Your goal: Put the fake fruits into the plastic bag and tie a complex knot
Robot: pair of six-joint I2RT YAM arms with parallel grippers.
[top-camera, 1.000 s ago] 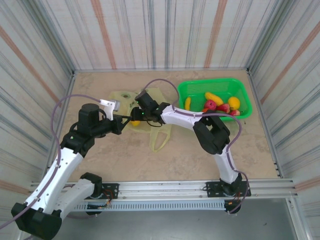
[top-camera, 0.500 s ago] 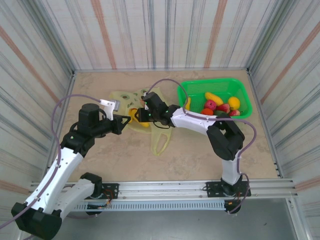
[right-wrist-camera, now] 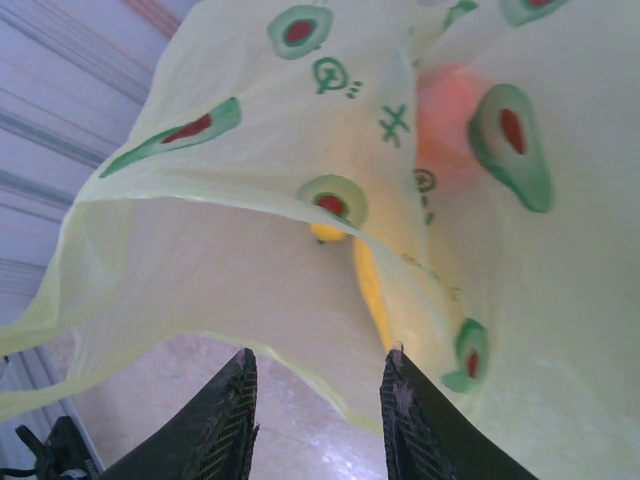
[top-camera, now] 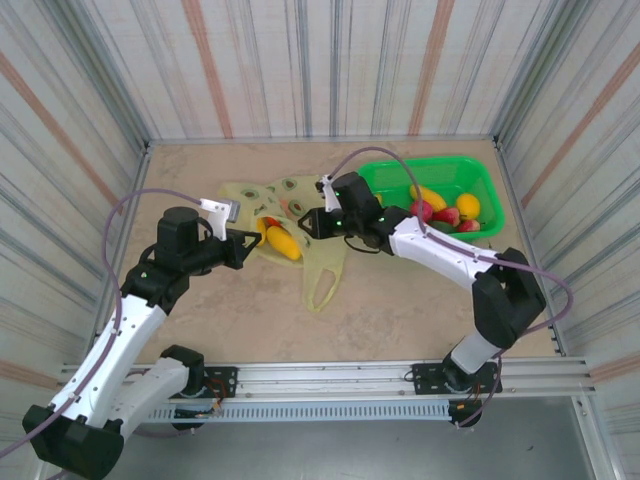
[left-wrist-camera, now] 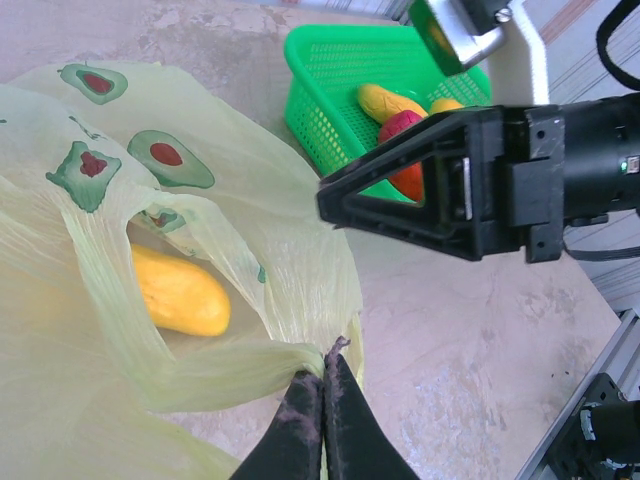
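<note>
The plastic bag [top-camera: 296, 190] lies left of centre on the table, pale yellow-green with avocado prints. My left gripper [top-camera: 250, 243] is shut on a bunched edge of the bag's mouth [left-wrist-camera: 250, 365], holding it up. A yellow fake fruit [top-camera: 281, 243] lies inside the bag [left-wrist-camera: 180, 292], and a pinkish one [right-wrist-camera: 445, 110] shows through the film. My right gripper [top-camera: 308, 226] hovers just right of the bag's mouth, open, with nothing between its fingers [right-wrist-camera: 405, 400]. More fake fruits [top-camera: 428, 197] lie in the green basket.
The green mesh basket [top-camera: 430, 165] stands at the back right, close to the right arm's wrist. One bag handle loop [top-camera: 320, 285] trails toward the near side. Striped walls enclose the table on three sides.
My right gripper has pulled back to the right, out of the bag's mouth, and its jaws have narrowed. The yellow fruit stays in the bag. The left gripper has kept its hold.
</note>
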